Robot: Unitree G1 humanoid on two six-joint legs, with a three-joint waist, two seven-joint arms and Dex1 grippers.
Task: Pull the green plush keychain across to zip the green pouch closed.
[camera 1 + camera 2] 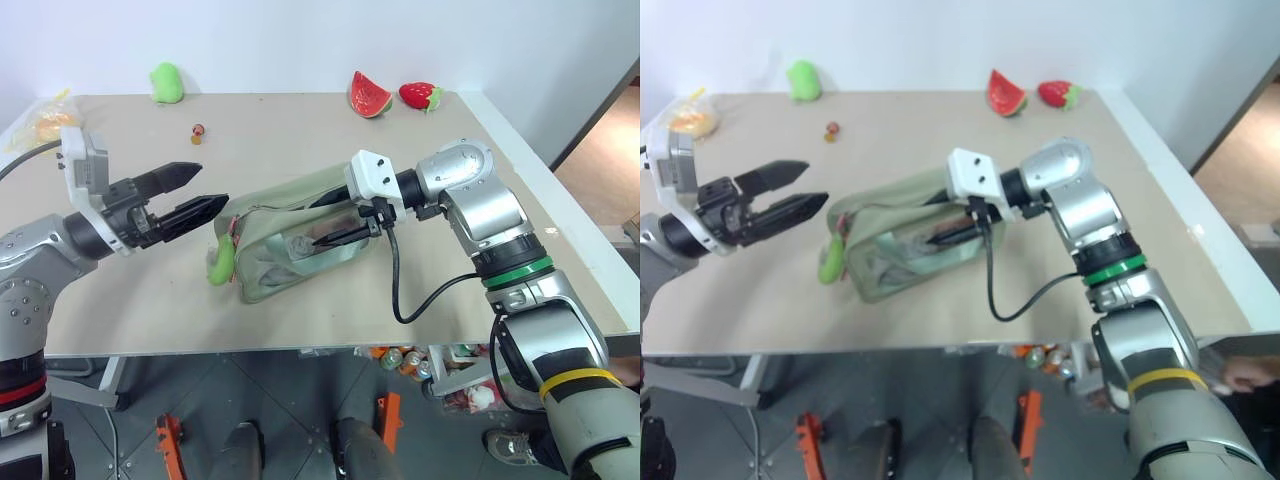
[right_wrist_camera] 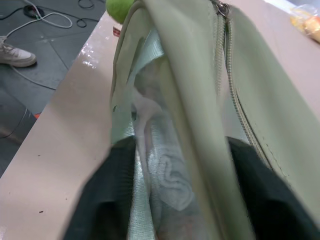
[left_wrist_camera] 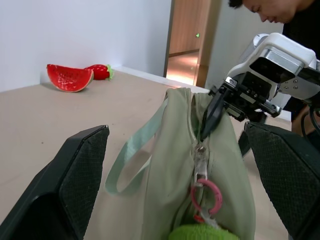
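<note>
Right gripper (image 1: 338, 226) fingers straddle the right end of the green pouch (image 1: 290, 255) — one black finger (image 1: 340, 238) lies against the clear front panel, the other sits behind the top edge, with pouch fabric between them in the right wrist view. They look to be pinching the pouch end, though how firmly cannot be told.

Left gripper (image 1: 190, 195) fingers are spread wide, holding nothing, hovering just left of the pouch's left end and pointing toward it. In the left wrist view the two black pads (image 3: 82, 170) frame the pouch end without touching it.

Green plush keychain (image 1: 220, 263) hangs at the pouch's left end, resting on the table (image 1: 300, 120) against the pouch side, tied by a reddish ring (image 3: 206, 194) to the zipper pull (image 3: 201, 167). Zipper pull sits at that left end; a light green strap (image 3: 131, 156) loops off the pouch top.

Further out — a larger green plush toy (image 1: 165, 82) at the back left of the table, a watermelon slice (image 1: 369, 95) and a strawberry (image 1: 419, 95) at the back right, a yellow bag (image 1: 45, 122) at the left edge, a small dark-red item (image 1: 198, 133) near the back. A person (image 3: 280, 15) stands behind the right arm in the left wrist view.
</note>
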